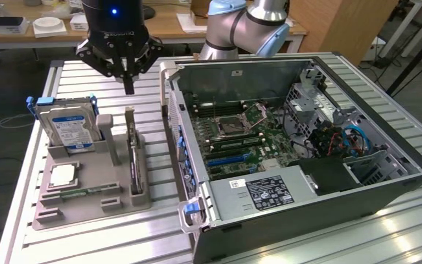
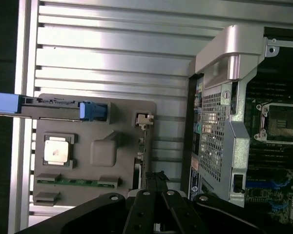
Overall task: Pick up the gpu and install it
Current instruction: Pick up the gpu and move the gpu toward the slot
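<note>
The gpu (image 1: 133, 159) stands on its long edge in a slot of the grey holder (image 1: 79, 212), right below my pincer (image 1: 128, 89) and not touching it. My pincer is fully closed and has nothing in it. It hangs over about the card's middle, short of the far end, where I think the metal bracket is.

I judge the card to be light and stiff, but also thin and delicate, because small parts sit on its faces and contacts run along its lower edge. The upper edge is the only free place, so I would pinch the board there across its thickness, near the middle, so that it does not swing. A tilted pull could jam it in the slot.

The drive (image 1: 66, 127) stands beside the card in the same holder. The open case (image 1: 299, 212) is on the other side of my pincer. All of this rests on the ribbed bench (image 1: 108, 242).
</note>
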Controlling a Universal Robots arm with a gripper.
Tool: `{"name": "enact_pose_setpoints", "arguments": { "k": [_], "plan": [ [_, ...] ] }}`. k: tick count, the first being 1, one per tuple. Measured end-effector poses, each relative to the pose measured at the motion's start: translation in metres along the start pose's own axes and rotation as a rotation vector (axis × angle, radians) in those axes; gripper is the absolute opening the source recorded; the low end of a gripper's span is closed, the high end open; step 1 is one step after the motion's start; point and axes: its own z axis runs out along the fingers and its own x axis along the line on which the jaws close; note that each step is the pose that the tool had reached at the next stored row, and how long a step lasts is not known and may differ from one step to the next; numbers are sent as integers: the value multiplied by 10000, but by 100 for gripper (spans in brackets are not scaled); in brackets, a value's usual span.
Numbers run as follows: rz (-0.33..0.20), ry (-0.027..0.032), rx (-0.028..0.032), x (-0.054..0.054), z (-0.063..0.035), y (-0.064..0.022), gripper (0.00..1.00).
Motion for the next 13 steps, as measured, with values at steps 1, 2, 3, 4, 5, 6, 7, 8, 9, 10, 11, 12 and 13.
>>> {"name": "enact_pose_setpoints", "arguments": {
  "k": [1,2,3,4,5,6,7,8,9,10,11,12,13],
  "plan": [
    [22,-2,-1,1,9,-5,11],
    [47,-3,0,2,16,-10,11],
    [70,-3,1,3,22,-14,11],
    [92,-5,1,4,28,-17,11],
    [112,-6,2,4,33,-20,11],
    [131,-6,2,5,37,-23,11],
    [149,-7,3,5,42,-26,11],
    [169,-8,3,5,47,-29,11],
    [188,-9,4,6,52,-33,11],
    [206,-9,4,6,57,-37,11],
    [224,-11,5,7,62,-41,11],
    [242,-12,5,7,67,-45,11],
    [261,-12,6,8,71,-49,11]
  ]
}}
